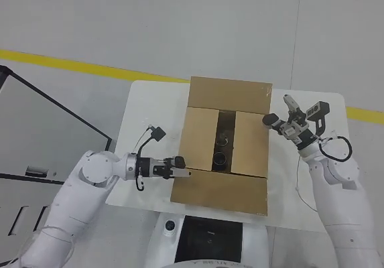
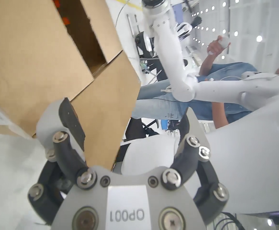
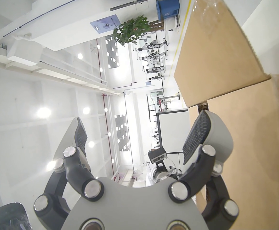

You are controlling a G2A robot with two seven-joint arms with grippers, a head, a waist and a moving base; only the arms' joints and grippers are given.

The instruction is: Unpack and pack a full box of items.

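A brown cardboard box (image 1: 200, 137) stands mid-table. Its near flap (image 1: 222, 191) and far flap (image 1: 230, 92) are folded outward, while the two side flaps lie over the top with a gap between them. Dark round items (image 1: 220, 159) show in that gap. My left gripper (image 1: 178, 163) is at the near-left corner of the box, open. In the left wrist view the near flap's corner (image 2: 105, 101) sits between the left gripper's (image 2: 129, 125) spread fingers. My right gripper (image 1: 279, 112) is open beside the box's right side. In the right wrist view the right gripper (image 3: 139, 132) holds nothing, with one finger (image 3: 196, 132) close to the cardboard (image 3: 225, 56).
The box stands on a white table (image 1: 151, 107) with bare strips on its left and right sides. A grey platform (image 1: 24, 127) lies left of the table. A yellow line (image 1: 78, 65) crosses the floor behind.
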